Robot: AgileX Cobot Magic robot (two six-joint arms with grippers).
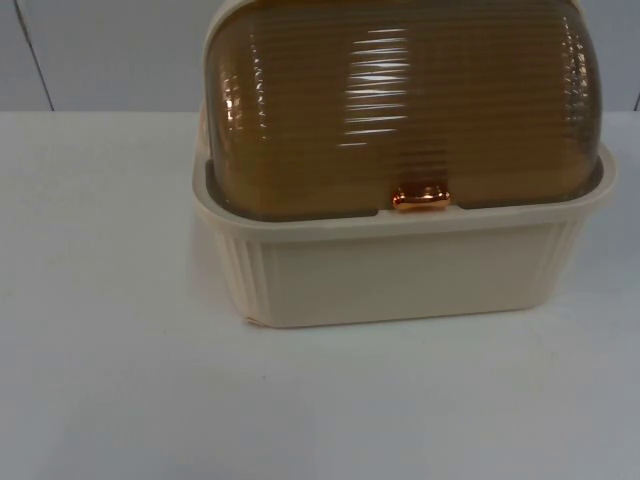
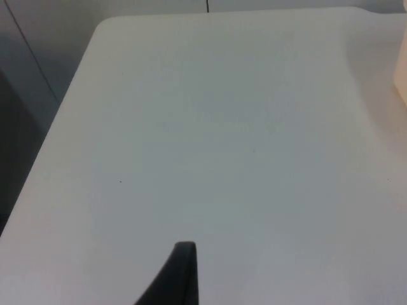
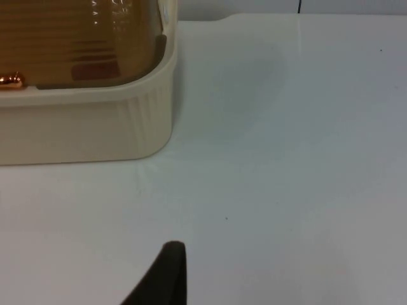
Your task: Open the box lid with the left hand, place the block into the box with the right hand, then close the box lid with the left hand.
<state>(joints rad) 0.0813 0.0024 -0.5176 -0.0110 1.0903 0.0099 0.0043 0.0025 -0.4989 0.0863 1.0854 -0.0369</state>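
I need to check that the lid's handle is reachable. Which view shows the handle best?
The top view: the copper handle faces the camera at the front edge of the amber lid, which is shut on the cream box. The right wrist view catches just one end of it. The left wrist view has a sliver of the box.

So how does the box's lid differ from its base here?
The lid is see-through amber and domed; the base is opaque cream with straight walls. The lid's ribs run sideways, the base's ribs run upright near the corners. The lid carries a shiny copper handle; the base has none. The lid sits shut within the base's rim.
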